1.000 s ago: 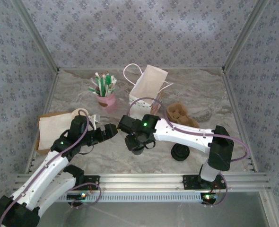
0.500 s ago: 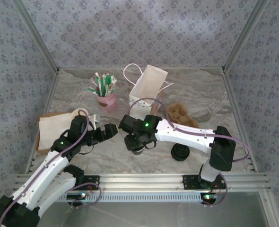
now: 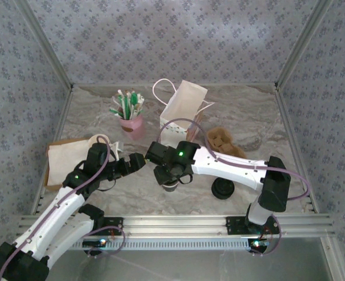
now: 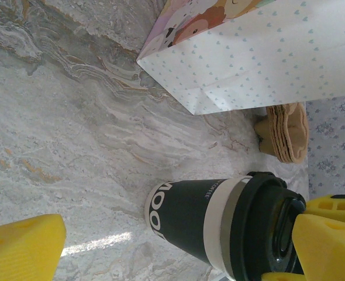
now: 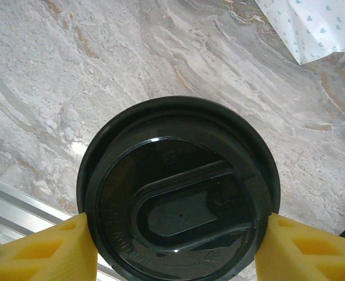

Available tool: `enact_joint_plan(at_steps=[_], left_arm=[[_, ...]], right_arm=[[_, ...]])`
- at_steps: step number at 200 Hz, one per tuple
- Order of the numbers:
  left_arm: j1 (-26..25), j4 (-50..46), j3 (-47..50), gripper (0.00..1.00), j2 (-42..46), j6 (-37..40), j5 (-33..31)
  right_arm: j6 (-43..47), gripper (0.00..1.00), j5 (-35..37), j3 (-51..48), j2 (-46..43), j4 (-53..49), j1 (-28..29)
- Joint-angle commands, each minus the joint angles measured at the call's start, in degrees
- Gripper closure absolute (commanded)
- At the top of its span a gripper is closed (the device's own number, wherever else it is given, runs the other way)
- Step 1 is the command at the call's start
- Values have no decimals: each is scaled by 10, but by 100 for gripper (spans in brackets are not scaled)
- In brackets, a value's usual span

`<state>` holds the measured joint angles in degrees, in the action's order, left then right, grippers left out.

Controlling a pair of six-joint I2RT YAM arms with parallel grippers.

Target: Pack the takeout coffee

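While the left arm has held its place at the lower left of the overhead view over the past second, the right arm has shifted only a little: its elbow has slid slightly toward the lower right. A pale sliver of the coffee cup (image 3: pixel 171 185) now shows beneath the right gripper (image 3: pixel 171 178), where the spot looked dark before.

The right gripper has not altered its hold. In its own wrist view the two yellow pads sit at a middling width, pressed against opposite edges of the black lid (image 5: pixel 178 193). The left gripper (image 3: pixel 138 161) stands spread wide with nothing in it, just to the left of the cup. Its camera shows the cup side-on, with a dark printed wrap, a white band and the lid.

The cup is just below the centre of the overhead frame, over the marble table (image 3: pixel 248 117). Whether its base has left the surface cannot be told. The white paper bag (image 3: pixel 183 105) stands upright in the upper middle, well apart from the cup.

Such a small change suggests the grasp is settled and the lift is only starting. The carry to the bag's mouth and the lowering inside are still to do, and a hold on the lid alone could let the cup drop away.
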<state>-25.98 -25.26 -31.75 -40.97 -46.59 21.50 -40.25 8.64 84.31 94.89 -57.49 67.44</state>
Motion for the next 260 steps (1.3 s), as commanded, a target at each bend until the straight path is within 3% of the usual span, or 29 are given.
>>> enact_joint_plan(at_steps=[1, 75, 260], left_arm=[[3, 13, 0, 0, 4, -3, 8], [3, 13, -3, 1, 0, -3, 9], [3, 20, 3, 1, -3, -3, 11]], right_arm=[[-10, 36, 22, 11, 9, -33, 4], [-13, 36, -22, -28, 9, -1, -1], [-12, 36, -38, -39, 14, 19, -7]])
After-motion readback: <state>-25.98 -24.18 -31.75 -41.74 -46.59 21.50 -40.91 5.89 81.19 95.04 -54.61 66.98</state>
